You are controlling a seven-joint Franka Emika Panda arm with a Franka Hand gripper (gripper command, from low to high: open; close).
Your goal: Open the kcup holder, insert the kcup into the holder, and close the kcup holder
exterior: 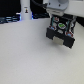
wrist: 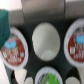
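just above the kcup holder [exterior: 60, 31] rim, end effector [exterior: 56, 14] state unclear, kcup [wrist: 49, 78] slotted.

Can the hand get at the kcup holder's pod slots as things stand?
Probably yes. The hand hangs directly over the kcup holder, and the wrist view shows the slots uncovered. Red-topped pods fill two of them.

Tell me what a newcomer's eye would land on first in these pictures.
In the exterior view, the black kcup holder stands out against the pale table, with the arm right above it. In the wrist view, round pods sit in the slots, with an empty slot in the middle, between two reddish-labelled pods.
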